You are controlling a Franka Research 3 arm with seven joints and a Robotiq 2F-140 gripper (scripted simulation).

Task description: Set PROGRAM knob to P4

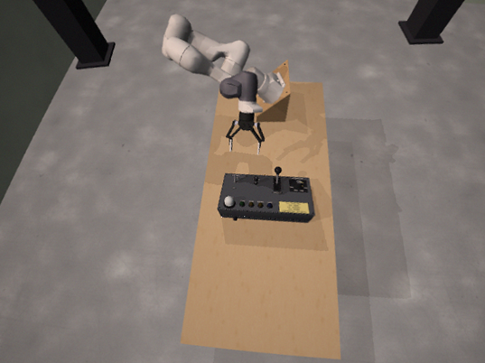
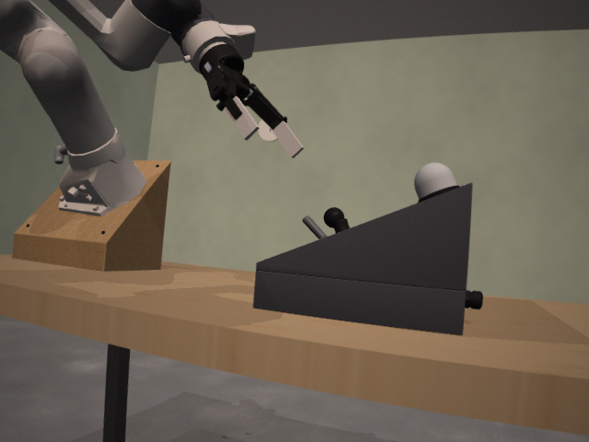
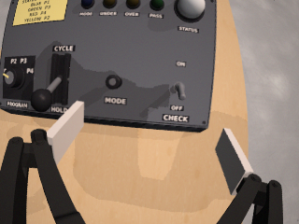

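The dark sloped console point(image 1: 257, 215) point(image 2: 380, 257) point(image 3: 144, 44) stands across the wooden table point(image 1: 260, 299) point(image 2: 332, 352). Its PROGRAM knob point(image 3: 14, 80) point(image 1: 299, 185) is at the panel's end, at the left edge of the wrist view, with the marks P2, P3 and P4 around it. A small yellow mark shows on the knob's left side. My gripper point(image 1: 243, 150) point(image 2: 271, 141) point(image 3: 152, 127) is open and empty. It hangs in the air behind the console's low edge, tilted toward the panel and touching nothing.
The panel carries a CYCLE lever with a black ball point(image 3: 43, 100) point(image 1: 277, 170) point(image 2: 334, 216) right beside the PROGRAM knob. It also has a MODE knob point(image 3: 112, 81), a CHECK toggle point(image 3: 179, 90), a white STATUS dome point(image 3: 191, 6) point(image 2: 433, 178), several buttons and a yellow label point(image 3: 45, 7). The wooden base wedge point(image 2: 95, 238) stands behind.
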